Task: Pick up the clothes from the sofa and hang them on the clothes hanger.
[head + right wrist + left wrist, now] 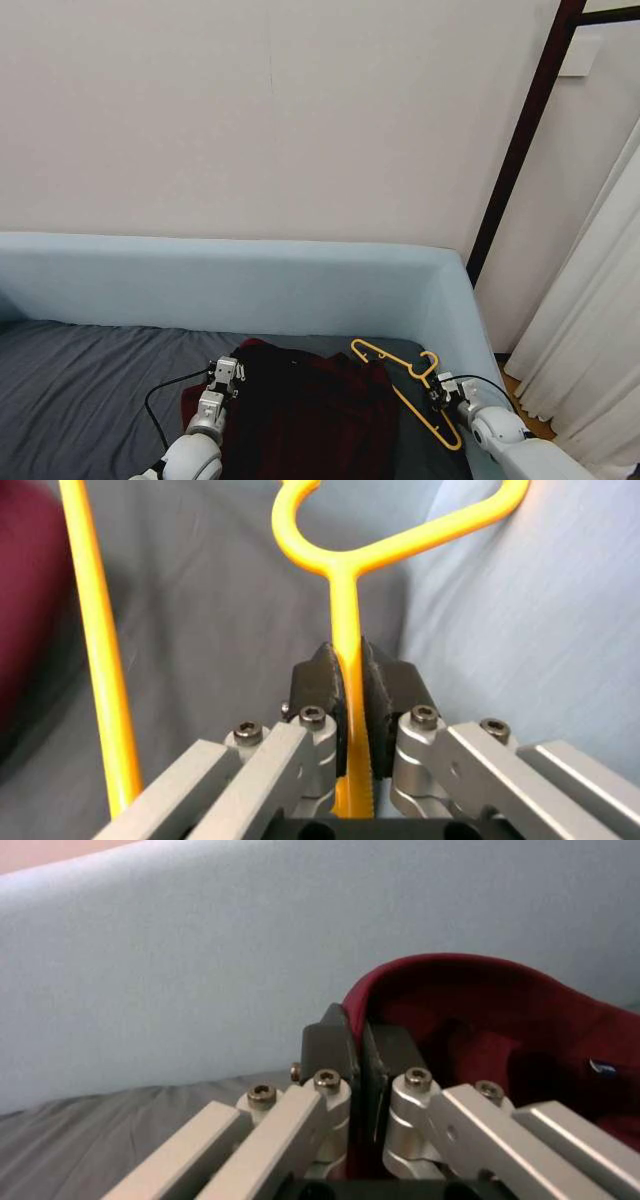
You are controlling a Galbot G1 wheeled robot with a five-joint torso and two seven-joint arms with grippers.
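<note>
Head view is showing the dark red garment (310, 410) lying crumpled on the sofa's (250, 285) grey seat toward its right end, its long axis running from the backrest toward the front edge. Just beside it, against the right arm, the yellow hanger (405, 385) is lying with its length slanting back-left to front-right and its hook pointing at that arm. The left gripper (225, 375) is pinching the garment's left edge, and the right gripper (437, 392) is clamping the hanger's bar near the hook.
</note>
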